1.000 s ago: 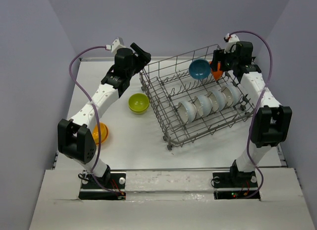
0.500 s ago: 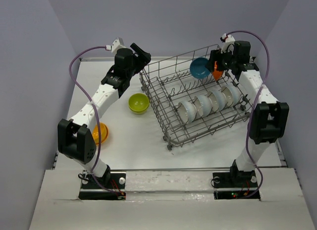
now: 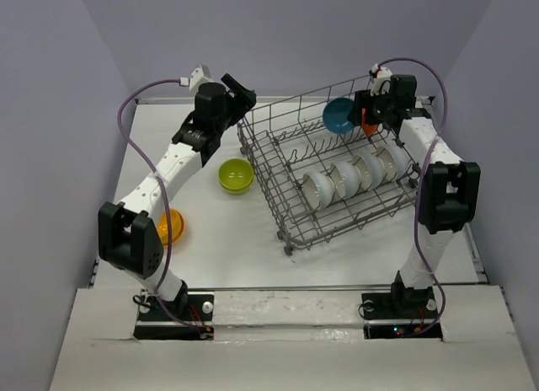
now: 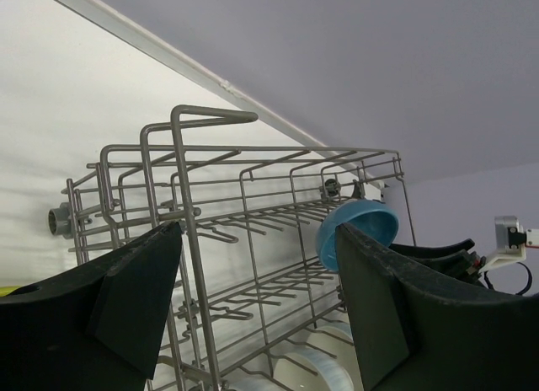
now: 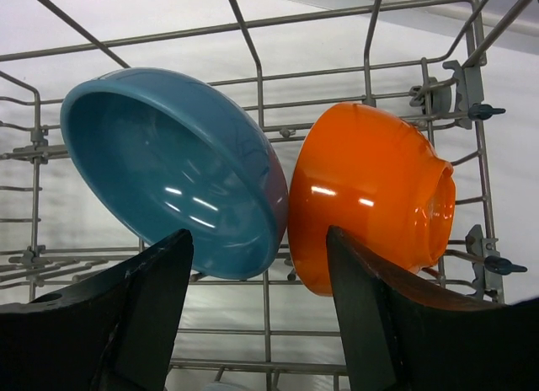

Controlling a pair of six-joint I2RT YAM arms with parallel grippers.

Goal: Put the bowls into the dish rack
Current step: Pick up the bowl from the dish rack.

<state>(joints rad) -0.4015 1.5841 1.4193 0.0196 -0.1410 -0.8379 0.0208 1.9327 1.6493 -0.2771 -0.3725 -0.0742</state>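
Top external view: your right tool (image 3: 369, 113), spread and empty, has edged along the far rim of the dish rack (image 3: 263, 187) toward the blue bowl (image 3: 339, 115).

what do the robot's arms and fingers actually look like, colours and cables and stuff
Both arms are alike: white tube links, as on the left arm and right arm, joined by chunky black joint housings. A purple cable loops along each to a small white connector at the wrist. The fingers are matte black, broad and wedge-shaped.
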